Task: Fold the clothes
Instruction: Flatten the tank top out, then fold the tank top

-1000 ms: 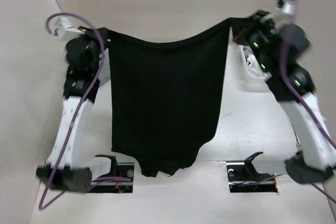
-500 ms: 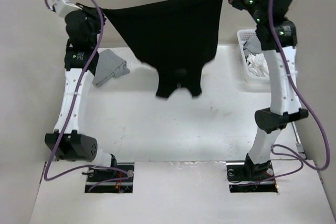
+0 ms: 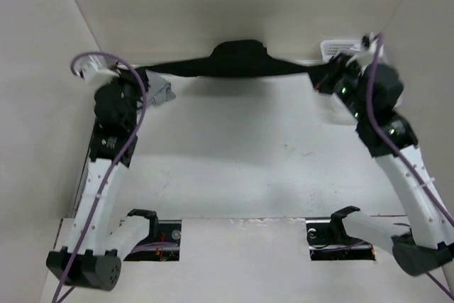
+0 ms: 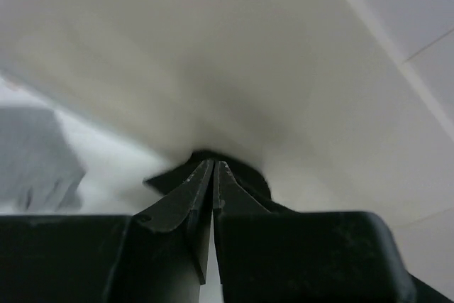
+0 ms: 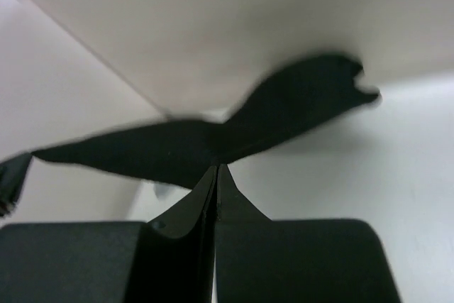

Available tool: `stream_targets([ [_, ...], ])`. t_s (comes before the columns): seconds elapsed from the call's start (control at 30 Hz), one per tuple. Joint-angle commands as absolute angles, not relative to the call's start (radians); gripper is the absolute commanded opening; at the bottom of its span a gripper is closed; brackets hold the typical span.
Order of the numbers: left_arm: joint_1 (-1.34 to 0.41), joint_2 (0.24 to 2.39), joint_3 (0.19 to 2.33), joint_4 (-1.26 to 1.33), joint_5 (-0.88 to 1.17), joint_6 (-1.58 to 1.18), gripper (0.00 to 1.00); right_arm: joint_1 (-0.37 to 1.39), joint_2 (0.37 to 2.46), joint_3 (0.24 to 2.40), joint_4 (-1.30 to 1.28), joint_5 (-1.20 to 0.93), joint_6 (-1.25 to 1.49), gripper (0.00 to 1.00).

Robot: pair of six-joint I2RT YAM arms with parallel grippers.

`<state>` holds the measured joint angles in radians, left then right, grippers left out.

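- Across the top view's upper middle, you have the black tank top (image 3: 237, 62) stretched as a thin band at the far edge of the worktop (image 3: 234, 161).
- Left gripper (image 3: 140, 74) clamped on its left end, by the grey garment (image 3: 164, 94).
- Right gripper (image 3: 323, 81) clamped on its right end, by the white basket (image 3: 342, 47).

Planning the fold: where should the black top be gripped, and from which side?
At its two ends, from the near side, as the left gripper and right gripper pinch it: the top stretches as a band between them, bunched midway, so end grips likely keep it spread.
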<state>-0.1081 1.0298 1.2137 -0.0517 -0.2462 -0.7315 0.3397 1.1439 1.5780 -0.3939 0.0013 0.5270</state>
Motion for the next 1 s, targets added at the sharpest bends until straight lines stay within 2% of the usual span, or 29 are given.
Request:
stream_targets([
  [0.0,-0.157,0.854,0.928,-0.066,-0.307,-0.730,0.03,0.422,0.958,1.219,-0.264,0.078,0.557,0.00],
  [0.1,-0.185,0.645,0.679,-0.158,-0.330,-0.758,0.03,0.548,0.762,0.885,-0.245,0.144,0.621,0.00],
  [0.27,-0.203,0.329,0.500,-0.493,-0.292,-0.848,0.01,0.822,0.479,0.508,-0.342,0.261,0.808,0.00],
  [0.4,-0.255,0.183,0.472,-0.723,-0.220,-1.000,0.00,1.055,0.362,0.427,-0.543,0.337,1.009,0.00],
  [0.5,-0.298,0.101,0.524,-0.863,-0.250,-1.060,0.00,1.244,0.322,0.445,-0.675,0.429,1.145,0.00],
  [0.6,-0.300,0.107,0.604,-0.933,-0.320,-1.048,0.00,1.393,0.348,0.492,-0.730,0.527,1.230,0.00],
  [0.67,-0.295,0.149,0.604,-0.881,-0.340,-1.011,0.00,1.427,0.418,0.517,-0.713,0.572,1.221,0.00],
  [0.77,-0.297,0.276,0.539,-0.679,-0.339,-0.986,0.01,1.238,0.591,0.555,-0.591,0.540,1.041,0.00],
  [0.87,-0.280,0.485,0.500,-0.391,-0.373,-0.963,0.01,0.936,0.766,0.581,-0.319,0.337,0.800,0.00],
  [0.97,-0.248,0.778,0.556,-0.107,-0.391,-0.939,0.01,0.649,0.972,0.667,-0.096,0.140,0.671,0.00],
])
